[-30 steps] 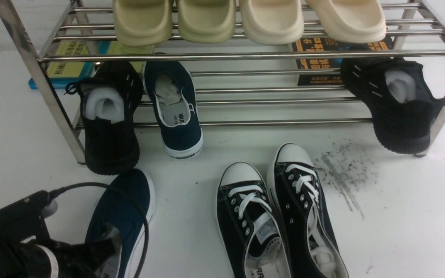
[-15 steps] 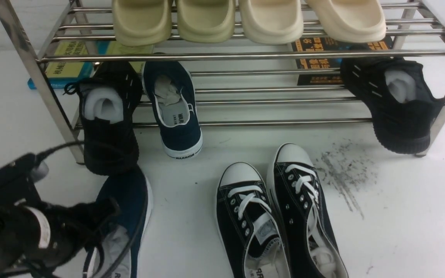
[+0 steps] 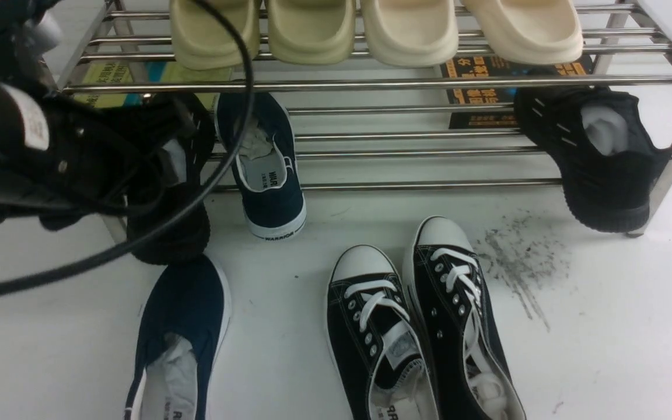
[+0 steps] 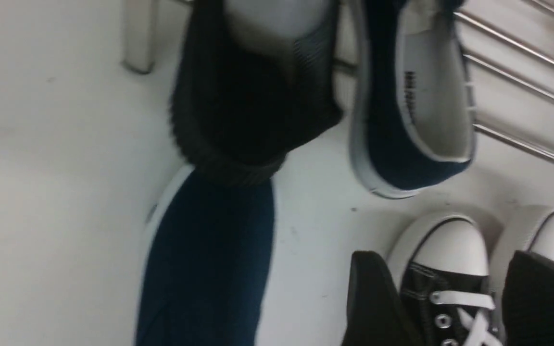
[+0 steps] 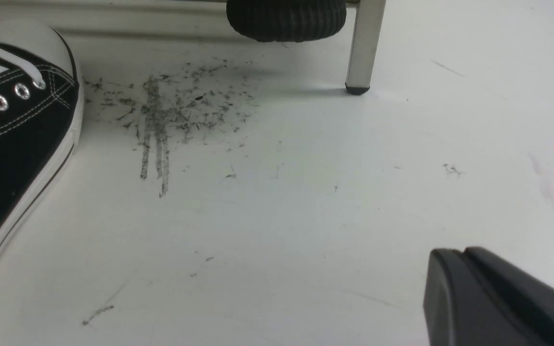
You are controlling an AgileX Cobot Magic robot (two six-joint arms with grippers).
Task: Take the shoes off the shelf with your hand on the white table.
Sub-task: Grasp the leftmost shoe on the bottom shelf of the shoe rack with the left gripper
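Observation:
One navy slip-on shoe lies on the white table at the front left, toe toward the shelf; it also shows in the left wrist view. The other navy shoe leans heel-down on the shelf's lower tier, its "WARRIOR" sole at the front; it also shows in the left wrist view. My left gripper is open and empty, raised in front of the shelf's left end; in its wrist view the two fingers stand apart. My right gripper is shut and empty, low over the table.
A black knit shoe leans beside the shelved navy shoe, another at the shelf's right end. Black lace-up sneakers lie front centre. Beige slippers fill the top tier. Books lie behind. A grey scuff marks the table.
My left arm has risen from the front left corner, away from the navy shoe on the table, up to the shelf's left end. That shoe stays on the table.

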